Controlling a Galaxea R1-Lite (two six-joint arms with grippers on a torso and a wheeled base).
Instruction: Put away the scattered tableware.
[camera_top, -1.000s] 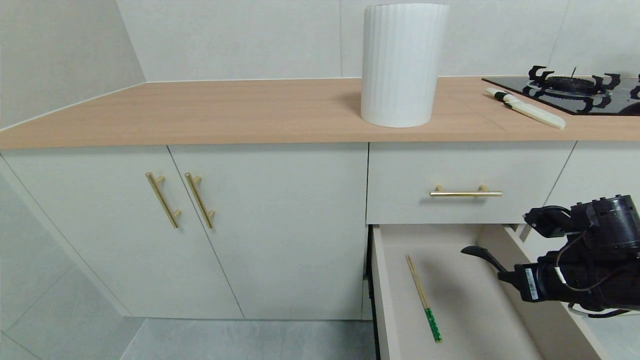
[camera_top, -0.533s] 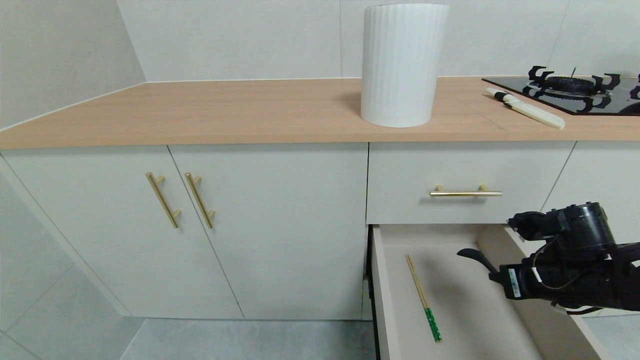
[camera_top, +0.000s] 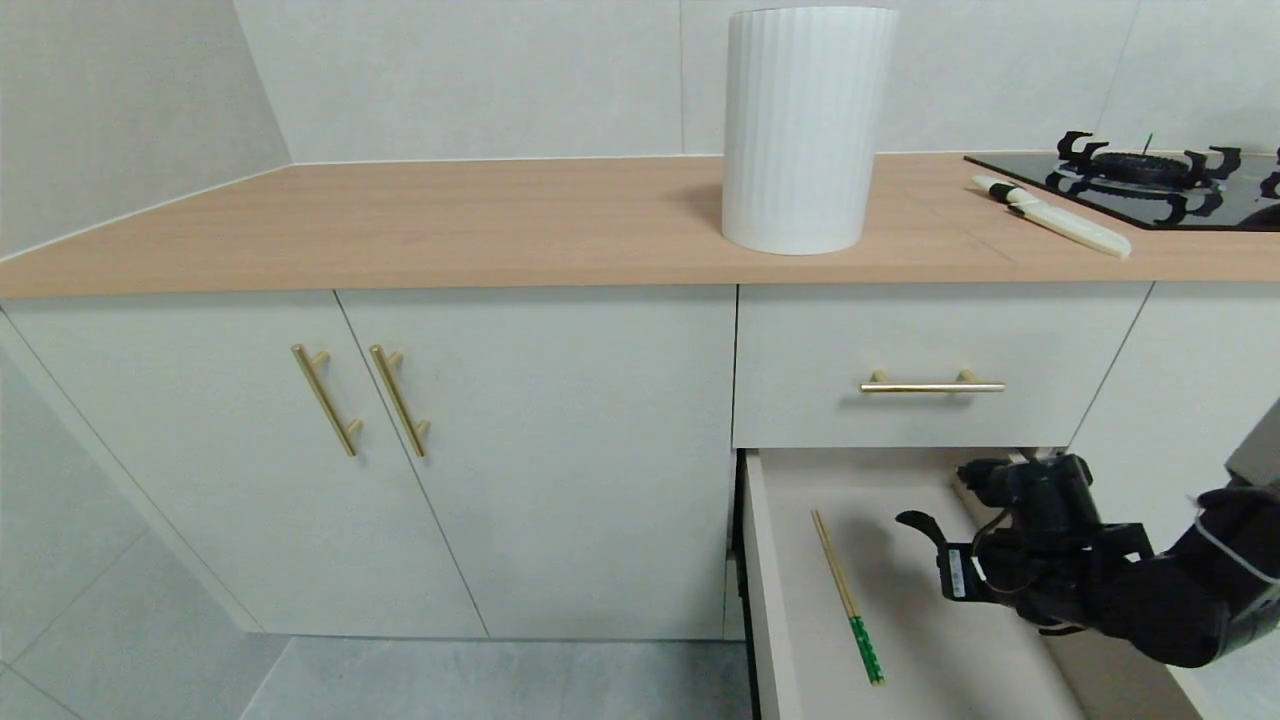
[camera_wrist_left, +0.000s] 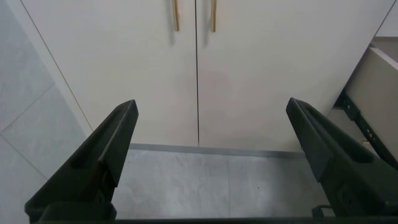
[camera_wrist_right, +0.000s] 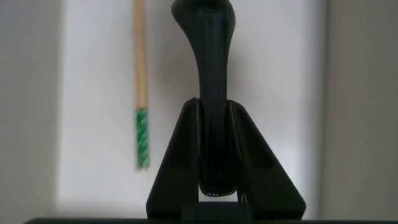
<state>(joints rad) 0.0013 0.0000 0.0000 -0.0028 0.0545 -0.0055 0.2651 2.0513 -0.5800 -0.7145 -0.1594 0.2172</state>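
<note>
So the right gripper (camera_top: 958, 572) is hanging over the open lower drawer (camera_top: 765, 560), toward its right side, with its claw clamped narrow on the handle of a black spoon (camera_top: 920, 525). The bowl end sticks out ahead of the fingers, pointing toward the back-left of the drawer, and it's up in the air, not touching the drawer floor as far as I can see.

A pair of wooden chopsticks (camera_top: 845, 600) with green tips is already lying flat in the drawer, left of the spoon and apart from it, green ends toward the front.

Up on the wooden countertop (camera_top: 450, 220) there's a cream-coloured knife (camera_top: 1060, 222) lying just beside the black gas hob (camera_top: 1140, 175), and a tall white ribbed canister (camera_top: 800, 130) standing well to its left.

The left gripper (camera_wrist_left: 211, 112) is off on its own, claw spread wide with nothing in it, facing the double cabinet doors (camera_wrist_left: 199, 68) with the gold handles.
</note>
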